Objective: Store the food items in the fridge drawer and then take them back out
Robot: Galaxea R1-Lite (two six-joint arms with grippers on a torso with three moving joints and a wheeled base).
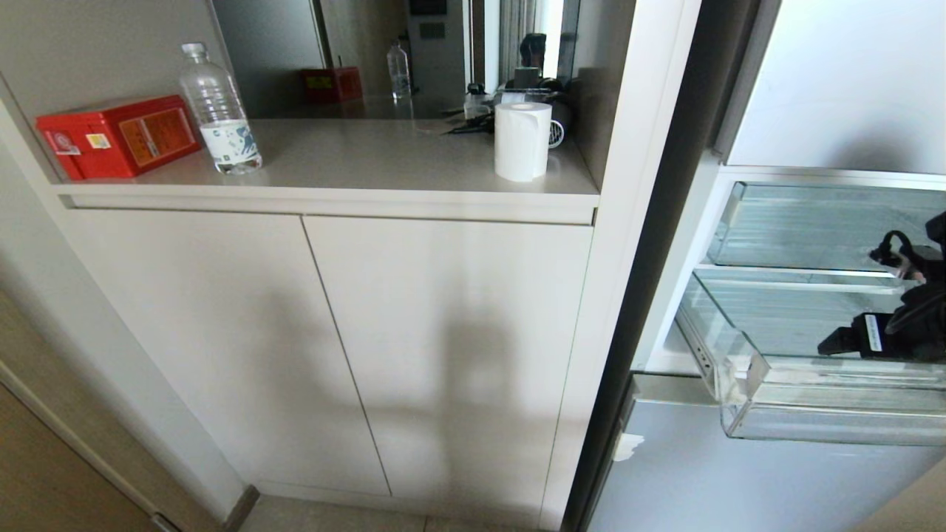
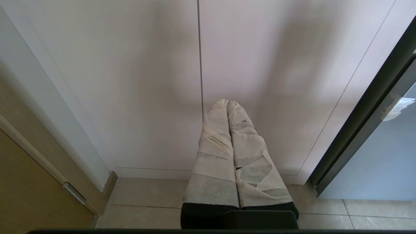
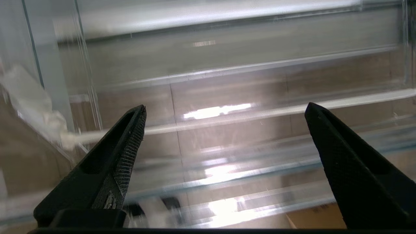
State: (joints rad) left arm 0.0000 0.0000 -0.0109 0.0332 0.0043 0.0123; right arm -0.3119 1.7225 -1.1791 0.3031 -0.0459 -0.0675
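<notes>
The fridge drawer (image 1: 835,421), a clear plastic bin with a thick front lip, stands pulled out of the pale-blue fridge at the right edge of the head view. My right arm (image 1: 909,325) reaches in over it from the right. In the right wrist view my right gripper (image 3: 224,105) is open wide, its black fingers (image 3: 130,139) far apart with only the drawer's clear ribbed plastic (image 3: 227,113) between them. My left gripper (image 2: 226,102), wrapped in pale tape, is shut on nothing and points at the cabinet doors. The food items are out of view.
A shallower clear tray (image 1: 798,229) sits above the drawer. Left of the fridge is a cabinet (image 1: 443,355) whose counter (image 1: 369,159) holds a red box (image 1: 118,137), a water bottle (image 1: 219,111) and a paper roll (image 1: 522,140). A fridge panel (image 1: 739,480) lies below the drawer.
</notes>
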